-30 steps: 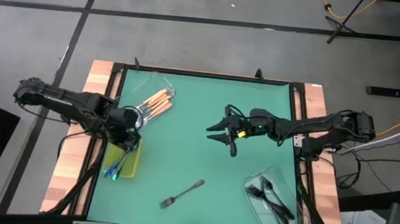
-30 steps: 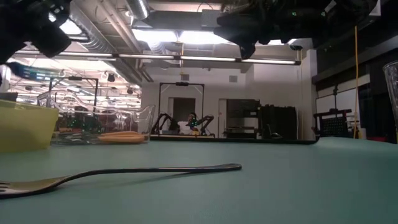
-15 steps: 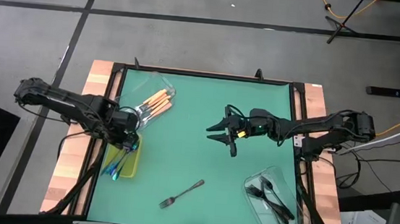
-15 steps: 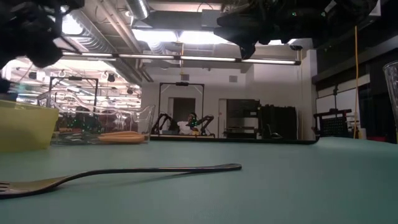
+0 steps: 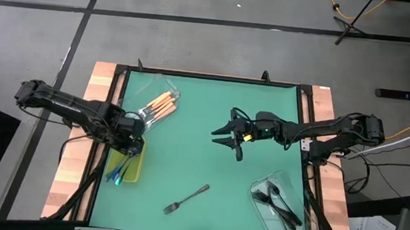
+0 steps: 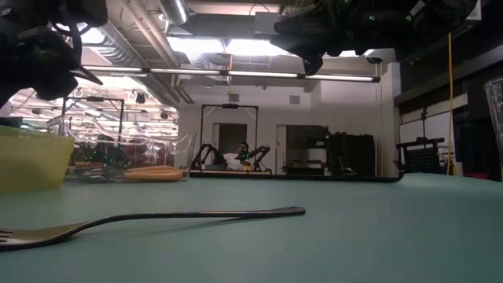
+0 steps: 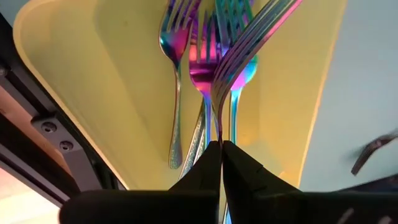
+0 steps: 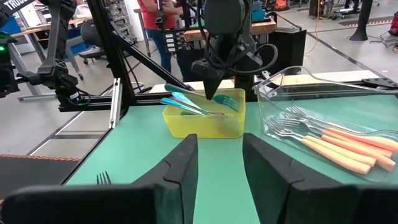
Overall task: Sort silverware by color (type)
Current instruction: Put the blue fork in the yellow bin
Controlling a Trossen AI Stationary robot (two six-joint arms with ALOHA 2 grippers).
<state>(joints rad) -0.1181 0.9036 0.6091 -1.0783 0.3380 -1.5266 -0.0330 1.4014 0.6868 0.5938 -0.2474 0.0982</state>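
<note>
The yellow-green tray (image 5: pixel 128 165) sits at the left edge of the green table (image 5: pixel 211 130) and holds several iridescent forks (image 7: pixel 202 68), their heads flashing blue, purple, pink and green; their handles stick out over the tray's near rim. The left gripper (image 5: pixel 132 145) hovers over this tray with its fingers pinched tight on the handle of one more iridescent fork (image 7: pixel 245 53), whose tines hang above the others.

Just beyond the tray, a clear tub (image 5: pixel 156 99) stands upright on its base with the orange-handled forks (image 5: pixel 162 107) in it, silver heads together, tan handles fanned out side by side. At the near right corner a second clear tub (image 5: pixel 281 209) contains the dark grey-black forks (image 5: pixel 276 200), laid roughly parallel.

One lone fork (image 5: pixel 186 198) lies loose on the table near the front edge, between the tray and the second tub, angled, slim, and dull dark metal in the low view (image 6: pixel 157 218).

The right gripper (image 5: pixel 227 135) hangs above the middle of the table, fingers spread apart and holding nothing.

White lettering in the upper corner of the right wrist view is cut off and not fully readable
</note>
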